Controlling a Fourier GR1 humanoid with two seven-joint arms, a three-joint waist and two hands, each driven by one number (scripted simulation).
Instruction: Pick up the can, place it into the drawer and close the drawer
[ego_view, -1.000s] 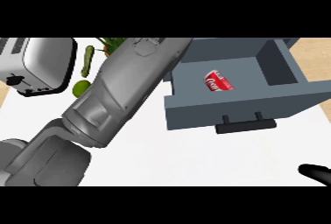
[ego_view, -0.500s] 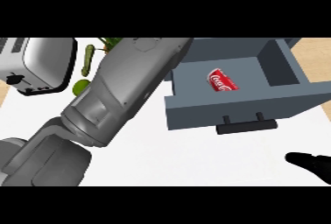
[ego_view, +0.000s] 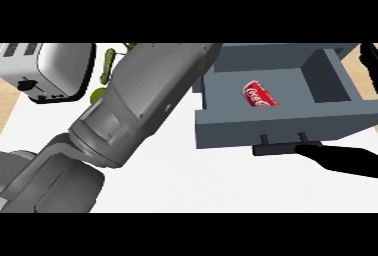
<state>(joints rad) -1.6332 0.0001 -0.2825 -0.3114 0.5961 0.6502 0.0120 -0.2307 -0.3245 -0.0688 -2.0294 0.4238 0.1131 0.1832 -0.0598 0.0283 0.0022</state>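
Note:
A red can (ego_view: 258, 94) lies on its side inside the open grey drawer (ego_view: 347, 117), near the middle of its floor. The drawer's dark handle (ego_view: 279, 148) sticks out from its front panel toward me. My right hand (ego_view: 345, 161) comes in from the right edge, and its black thumb shows in front of the right end of the handle. My left forearm (ego_view: 140, 105) runs from the lower left up to the top, beside the drawer's left wall. Its hand is out of sight past the upper edge.
A silver toaster (ego_view: 46, 71) stands at the back left of the white counter (ego_view: 192, 185). Green vegetables (ego_view: 111, 61) lie between the toaster and my left forearm. A dark shape (ego_view: 367, 54) shows at the upper right edge.
My right hand has moved up and left from the lower right edge to the drawer's handle. The can shifted slightly inside the drawer. The left forearm stayed put.

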